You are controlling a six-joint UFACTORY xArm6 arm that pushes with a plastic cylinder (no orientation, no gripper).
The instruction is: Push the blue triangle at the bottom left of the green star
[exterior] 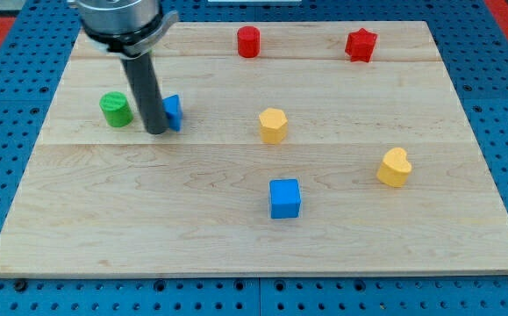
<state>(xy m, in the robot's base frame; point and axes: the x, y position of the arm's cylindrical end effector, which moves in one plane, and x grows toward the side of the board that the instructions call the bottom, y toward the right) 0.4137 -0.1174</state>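
Note:
My tip (pixel 156 132) rests on the board at the view's upper left. It touches the left side of a small blue block (pixel 173 111), which the rod partly hides; its shape reads as a triangle. A green block (pixel 115 109) stands just left of the rod, a short gap away; its shape looks rounded, star points not clear. The tip sits between the green block and the blue block.
A red cylinder (pixel 248 41) and a red star (pixel 361 45) stand near the top edge. A yellow hexagon (pixel 273 125) is at centre, a blue cube (pixel 284 197) below it, a yellow heart (pixel 395 167) at right. The wooden board (pixel 236 246) lies on blue pegboard.

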